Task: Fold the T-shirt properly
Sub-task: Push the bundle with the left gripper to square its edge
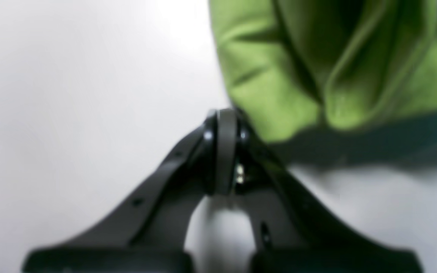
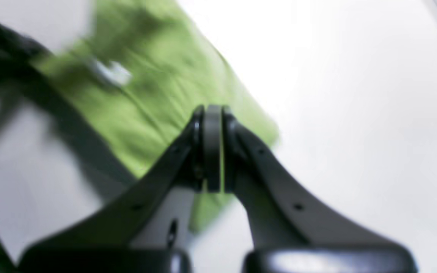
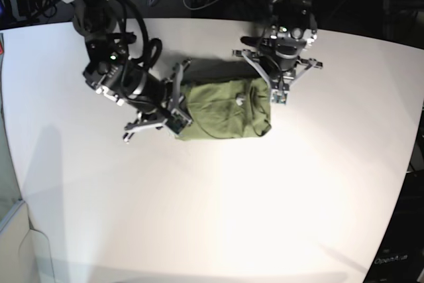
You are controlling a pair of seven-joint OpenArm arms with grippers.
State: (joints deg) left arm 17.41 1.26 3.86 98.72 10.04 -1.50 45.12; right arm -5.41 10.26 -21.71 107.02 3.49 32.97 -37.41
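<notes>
Base view shows the white table (image 3: 278,197) with the green T-shirt (image 3: 222,111) bunched between both claws. Left claw (image 1: 224,125) is clenched on nothing, shirt just beside it. Right claw (image 2: 212,121) is clenched too, above the shirt.

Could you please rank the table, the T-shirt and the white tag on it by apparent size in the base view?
1. Table
2. T-shirt
3. White tag, only a speck
</notes>
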